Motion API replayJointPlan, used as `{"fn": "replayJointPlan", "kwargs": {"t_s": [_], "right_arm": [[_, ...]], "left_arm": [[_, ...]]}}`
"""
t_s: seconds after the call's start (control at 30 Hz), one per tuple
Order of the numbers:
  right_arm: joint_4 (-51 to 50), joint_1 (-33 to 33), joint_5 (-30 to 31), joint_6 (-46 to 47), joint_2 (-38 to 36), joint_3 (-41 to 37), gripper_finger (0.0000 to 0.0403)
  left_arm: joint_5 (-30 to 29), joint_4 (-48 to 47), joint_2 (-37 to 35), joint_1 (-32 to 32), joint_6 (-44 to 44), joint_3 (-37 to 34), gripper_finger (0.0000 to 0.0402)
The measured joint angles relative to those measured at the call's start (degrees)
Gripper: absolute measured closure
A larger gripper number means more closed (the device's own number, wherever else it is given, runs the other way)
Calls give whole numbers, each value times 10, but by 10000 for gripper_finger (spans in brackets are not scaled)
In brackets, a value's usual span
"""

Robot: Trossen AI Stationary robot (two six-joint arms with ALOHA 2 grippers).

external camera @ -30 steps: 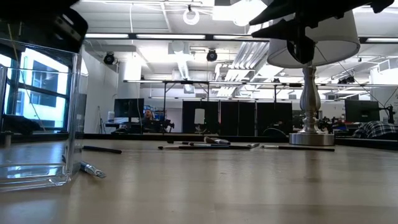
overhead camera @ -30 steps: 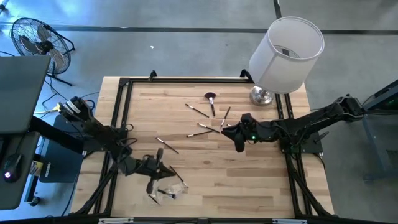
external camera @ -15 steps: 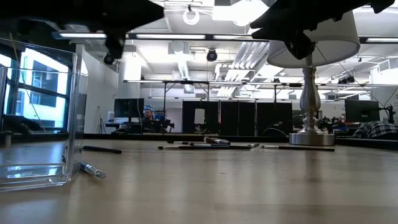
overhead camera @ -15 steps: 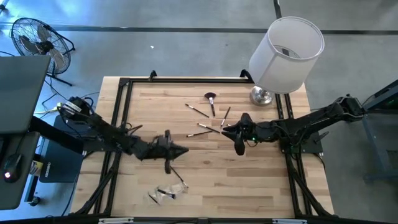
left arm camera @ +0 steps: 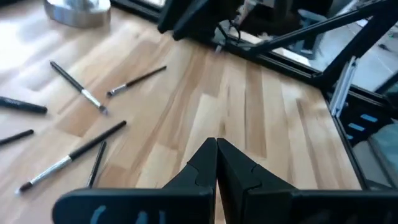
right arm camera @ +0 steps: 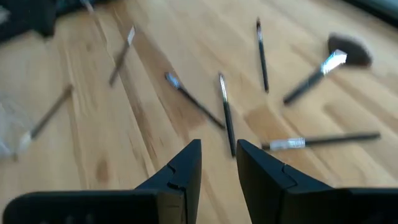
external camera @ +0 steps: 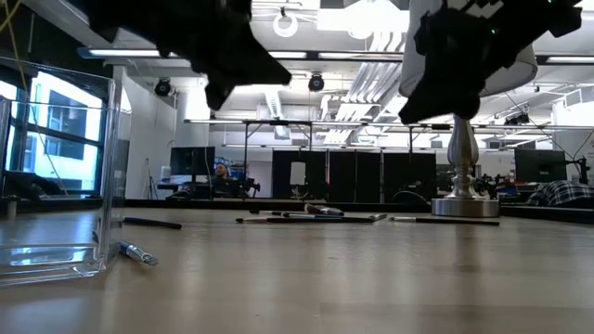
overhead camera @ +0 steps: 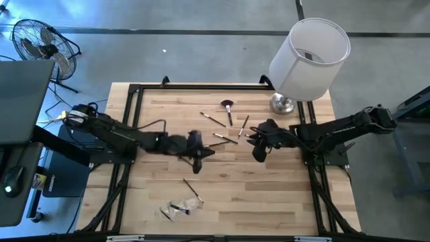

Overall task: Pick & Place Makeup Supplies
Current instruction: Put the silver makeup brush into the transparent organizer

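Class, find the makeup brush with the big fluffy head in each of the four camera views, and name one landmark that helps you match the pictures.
High view: fluffy-headed brush lies near the table's far edge, left of the lamp base.
Low view: a far-off shape in the brush row, just left of the lamp base; head cannot be told.
Left wrist view: only its dark handle shows, at the left edge.
Right wrist view: fluffy-headed brush at the far side of the scattered brushes.
Shared landmark: the lamp base, also in the left wrist view.

Dark-handled brushes (overhead camera: 227, 136) on pale wood-grain table (overhead camera: 269, 188); white lampshade (overhead camera: 310, 57).

Grey floor (overhead camera: 168, 40), floor fan (overhead camera: 40, 44), ceiling lights (external camera: 288, 23)
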Motion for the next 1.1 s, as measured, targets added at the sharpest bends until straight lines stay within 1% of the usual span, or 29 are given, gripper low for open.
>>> {"fn": "replayJointPlan", "kwargs": {"t_s": [0.13,0.2,0.27,0.3,0.37,0.47,0.53,0.63,0.77,0.87,0.97,1.1], "right_arm": [[-44,-14,-16,21,0,0,307],[-52,-20,-27,29,1,0,307],[-51,-24,-35,30,8,0,307],[-51,-25,-36,30,14,0,307],[-51,-29,-41,28,33,1,307],[-52,-34,-54,31,81,17,307],[-56,-37,-60,19,121,41,307],[-71,-49,-63,-14,185,91,307],[-119,-78,-71,-60,265,168,307],[-148,-99,-100,-98,315,217,307],[-157,-115,-126,-136,347,255,307],[-157,-136,-129,-168,364,277,307]], "left_arm": [[102,-6,0,68,16,0,401],[120,-13,0,101,19,0,401],[126,-38,0,136,25,1,401],[138,-49,0,153,35,0,401],[184,-57,0,187,54,0,401],[255,-79,0,225,74,0,401],[279,-91,0,244,93,0,401],[283,-118,0,262,126,0,401],[283,-143,0,272,168,2,401],[269,-165,0,272,200,2,401],[257,-186,0,272,218,2,401],[245,-200,0,272,221,2,401]]}}
